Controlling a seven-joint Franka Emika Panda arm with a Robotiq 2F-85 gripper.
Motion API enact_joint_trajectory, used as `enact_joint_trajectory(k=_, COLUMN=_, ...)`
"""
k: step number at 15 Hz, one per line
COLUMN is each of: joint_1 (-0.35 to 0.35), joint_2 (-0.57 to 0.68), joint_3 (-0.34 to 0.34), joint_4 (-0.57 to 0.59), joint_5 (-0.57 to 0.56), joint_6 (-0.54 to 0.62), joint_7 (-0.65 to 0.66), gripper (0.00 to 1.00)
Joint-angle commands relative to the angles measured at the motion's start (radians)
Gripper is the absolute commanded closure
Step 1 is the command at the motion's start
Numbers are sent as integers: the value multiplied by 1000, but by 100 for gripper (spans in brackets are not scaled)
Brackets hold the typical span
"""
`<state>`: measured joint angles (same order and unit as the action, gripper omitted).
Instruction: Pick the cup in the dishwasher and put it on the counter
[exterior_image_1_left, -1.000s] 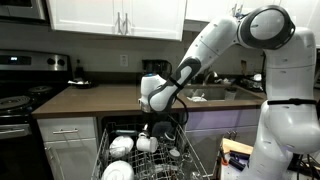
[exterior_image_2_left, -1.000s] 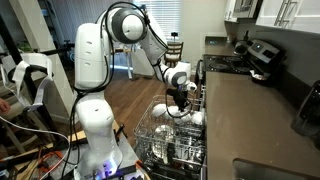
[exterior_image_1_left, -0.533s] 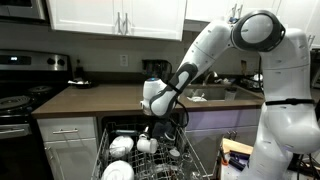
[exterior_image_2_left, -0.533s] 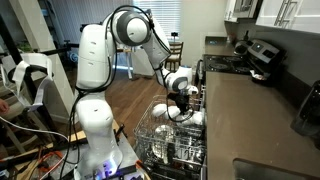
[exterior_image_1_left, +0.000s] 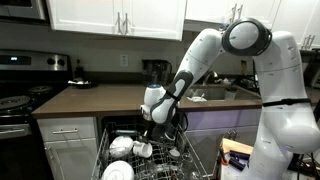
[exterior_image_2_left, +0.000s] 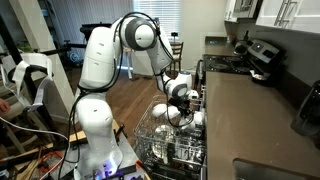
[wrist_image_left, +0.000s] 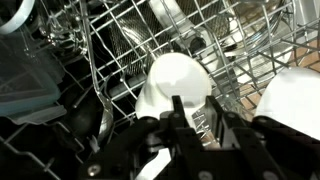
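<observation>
The white cup (exterior_image_1_left: 143, 150) lies tilted among the dishes in the dishwasher's grey wire rack (exterior_image_1_left: 192, 152), also seen in an exterior view (exterior_image_2_left: 175, 114). In the wrist view the cup (wrist_image_left: 168, 78) fills the middle. My gripper (wrist_image_left: 197, 102) is down in the rack, its two black fingers opening and letting go of the cup's edge; it shows in both exterior views (exterior_image_1_left: 148, 134) (exterior_image_2_left: 181, 103). The dark brown counter (exterior_image_1_left: 100, 98) runs above the rack, and along the right in an exterior view (exterior_image_2_left: 250, 115). The cup's handle is hidden.
Other white bowls and plates (exterior_image_1_left: 120, 146) (wrist_image_left: 295, 100) stand close around the cup in the rack (exterior_image_2_left: 150, 135). A black-topped stove (exterior_image_1_left: 15, 102) (exterior_image_2_left: 252, 58) stands beyond the counter. Small dark items (exterior_image_1_left: 80, 82) sit on the counter. The robot's white base (exterior_image_2_left: 95, 120) is beside the open dishwasher.
My arm has lowered the gripper further into the rack onto the cup. The cup now sits lower and more tilted than before.
</observation>
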<state>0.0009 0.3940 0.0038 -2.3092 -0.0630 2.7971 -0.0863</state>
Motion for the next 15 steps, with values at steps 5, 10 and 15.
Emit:
enact_joint_trajectory(k=5, joint_1=-14, joint_2=-45, joint_3=17, joint_4=-5, joint_5=-1, joint_6=-63, joint_7=-36, gripper=15)
enact_joint_trajectory(k=10, joint_1=-2, joint_2=-56, joint_3=11, joint_4=55, joint_5=-9, joint_6=-229, joint_7=-28, gripper=0)
enact_joint_trajectory(k=15, joint_1=12, joint_2=-9, joint_3=15, joint_4=168, joint_5=-13, joint_6=-401, joint_7=-19, gripper=0)
